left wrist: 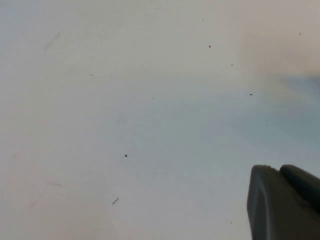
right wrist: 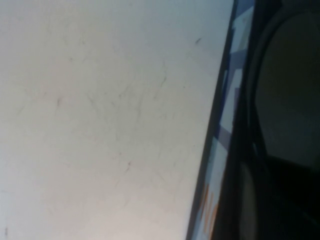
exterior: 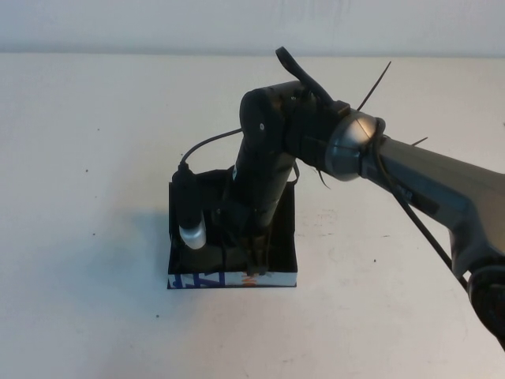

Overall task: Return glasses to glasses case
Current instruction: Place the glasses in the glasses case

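Observation:
The glasses case (exterior: 205, 279) lies open in the middle of the table, its white front wall printed in blue and orange. My right gripper (exterior: 246, 254) reaches straight down into its black interior, and the wrist hides it from above. In the right wrist view the case's printed wall (right wrist: 225, 125) runs past close by. Just inside it a dark rounded lens of the glasses (right wrist: 287, 85) shows. The high view hides the glasses under the arm. My left gripper (left wrist: 278, 171) hovers over bare table, fingertips together, holding nothing.
The right arm (exterior: 426, 178) stretches in from the right edge, with loose cables arching over the wrist. Its wrist camera (exterior: 192, 229) hangs over the left part of the case. White table surrounds the case on all sides.

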{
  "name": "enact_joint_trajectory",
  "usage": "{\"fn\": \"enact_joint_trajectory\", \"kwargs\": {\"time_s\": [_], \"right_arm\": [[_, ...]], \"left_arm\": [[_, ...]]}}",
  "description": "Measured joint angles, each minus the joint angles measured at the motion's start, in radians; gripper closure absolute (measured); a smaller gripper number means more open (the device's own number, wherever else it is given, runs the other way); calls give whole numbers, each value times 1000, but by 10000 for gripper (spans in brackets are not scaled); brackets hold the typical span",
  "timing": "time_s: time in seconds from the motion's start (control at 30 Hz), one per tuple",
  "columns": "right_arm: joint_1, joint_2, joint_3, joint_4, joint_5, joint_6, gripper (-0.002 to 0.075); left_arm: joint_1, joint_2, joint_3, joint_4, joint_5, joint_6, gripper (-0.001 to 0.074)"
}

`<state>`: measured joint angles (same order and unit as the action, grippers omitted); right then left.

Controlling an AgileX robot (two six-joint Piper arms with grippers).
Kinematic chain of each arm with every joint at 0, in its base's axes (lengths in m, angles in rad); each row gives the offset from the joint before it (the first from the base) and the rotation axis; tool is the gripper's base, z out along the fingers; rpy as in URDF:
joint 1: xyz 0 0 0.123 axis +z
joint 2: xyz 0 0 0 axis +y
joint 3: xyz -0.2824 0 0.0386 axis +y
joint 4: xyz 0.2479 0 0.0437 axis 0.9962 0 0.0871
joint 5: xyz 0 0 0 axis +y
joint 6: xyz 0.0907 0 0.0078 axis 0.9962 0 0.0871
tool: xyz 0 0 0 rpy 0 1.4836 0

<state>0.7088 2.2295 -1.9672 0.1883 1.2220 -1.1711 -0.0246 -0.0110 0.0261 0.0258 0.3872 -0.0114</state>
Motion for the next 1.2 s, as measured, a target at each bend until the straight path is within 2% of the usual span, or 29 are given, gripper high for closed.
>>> {"fn": "enact_joint_trajectory", "kwargs": {"time_s": [1.2], "right_arm": [[-3,20,-19,-49,2,4,656]], "left_arm": [[0,0,0,0,0,0,736]]}}
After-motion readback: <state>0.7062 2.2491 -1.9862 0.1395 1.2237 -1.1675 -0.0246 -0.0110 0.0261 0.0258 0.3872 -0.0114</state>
